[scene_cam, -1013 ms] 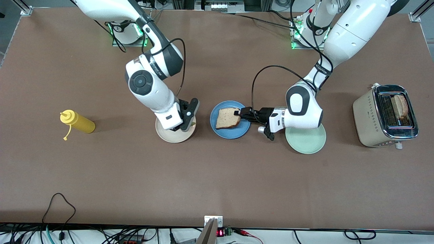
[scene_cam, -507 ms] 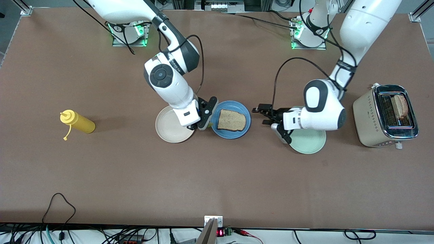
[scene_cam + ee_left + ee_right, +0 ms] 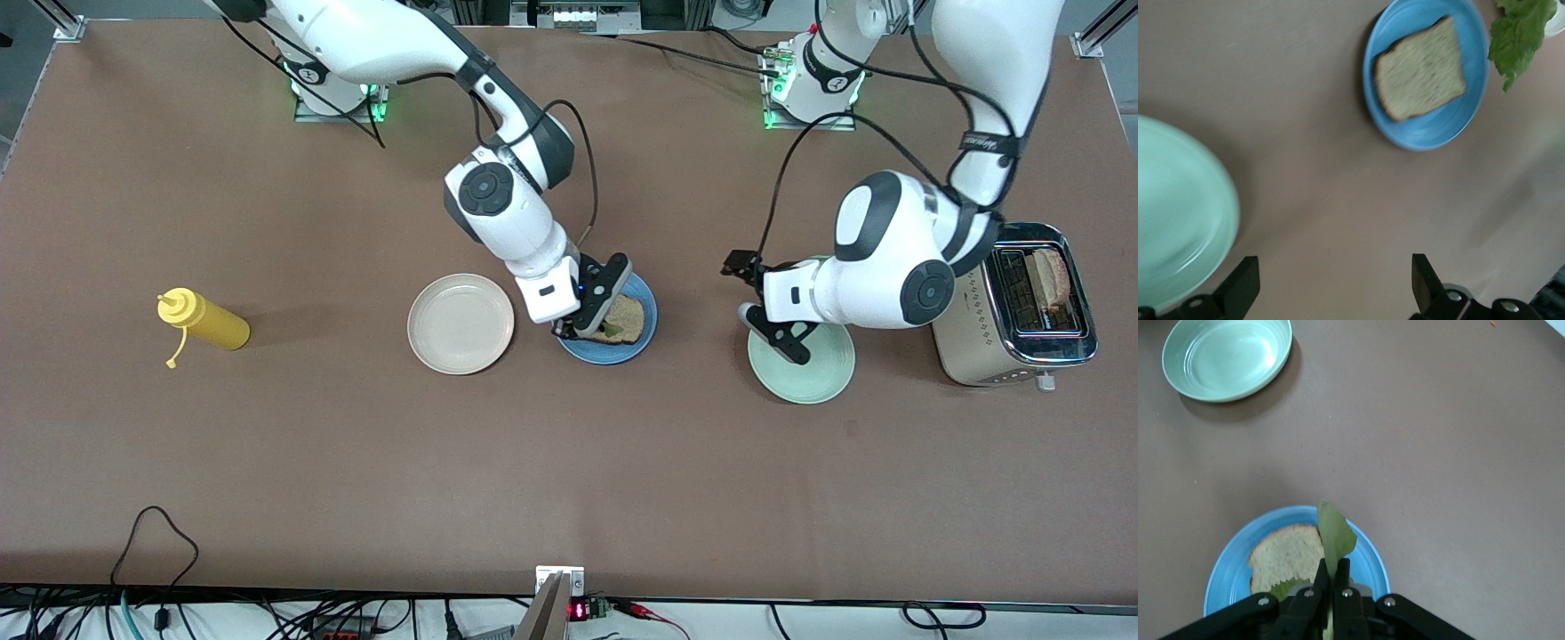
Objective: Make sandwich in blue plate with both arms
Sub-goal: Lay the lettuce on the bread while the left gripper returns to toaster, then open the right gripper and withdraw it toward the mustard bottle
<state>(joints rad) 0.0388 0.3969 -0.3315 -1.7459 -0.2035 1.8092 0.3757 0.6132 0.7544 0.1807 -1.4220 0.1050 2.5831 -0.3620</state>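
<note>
Pinching ruffled lettuce leaf over glossy blue plate — right gripper; left gripper jaws spread.

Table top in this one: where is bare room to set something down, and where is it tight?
Bare table runs nearer the camera than the whole row. Another patch lies between the mustard bottle and the cream plate. Crowded: the blue plate, with the right gripper holding lettuce over the bread, and the green plate under the open left gripper by the toaster.
</note>
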